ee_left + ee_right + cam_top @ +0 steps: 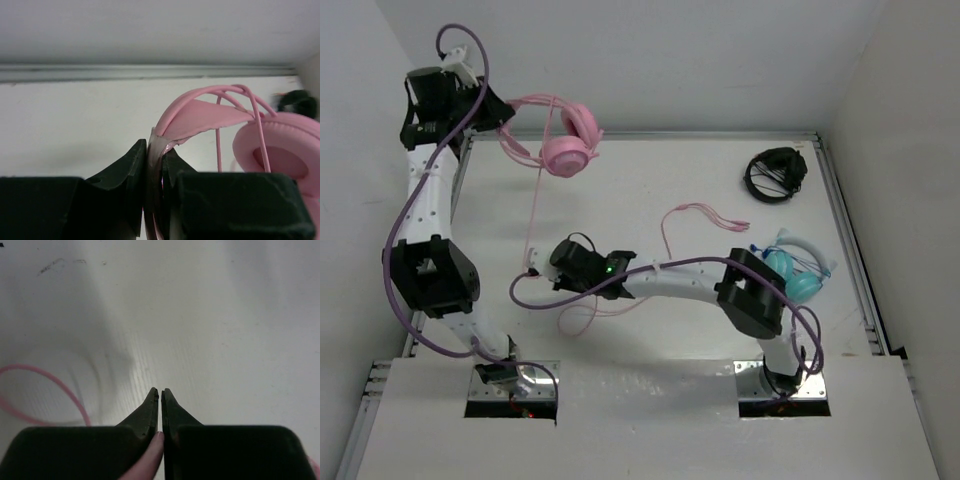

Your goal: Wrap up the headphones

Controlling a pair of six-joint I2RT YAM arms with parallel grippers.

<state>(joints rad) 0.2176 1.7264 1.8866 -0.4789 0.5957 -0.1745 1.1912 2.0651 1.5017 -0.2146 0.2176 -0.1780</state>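
The left arm stands tall along the left edge of the desk point(700, 180), its forearm reaching to the far left corner. There the left tool point(155, 150) is clamped on the headphones point(567, 145). The left wrist view shows both fingers pressed flat against the silver end of the thin pink headband, with no gap left beside it. The padded earcups hang just to the right of the grip, close to the back wall. The right arm rises from its base at the near right, bends at the elbow and lays its forearm low across the middle of the desk, pointing left. The right tool point(160, 392) has its tips together just above the white surface. A blurred pink strand sits pinched between the fingers lower down, and this appears to be the cable point(534, 205). From above, that cable runs in a nearly straight line from the earcups to the right tool, and its slack lies in loose loops on both sides of the right forearm. Black headphones point(775, 175) and teal headphones point(798, 272) lie well apart, on the right side of the desk.
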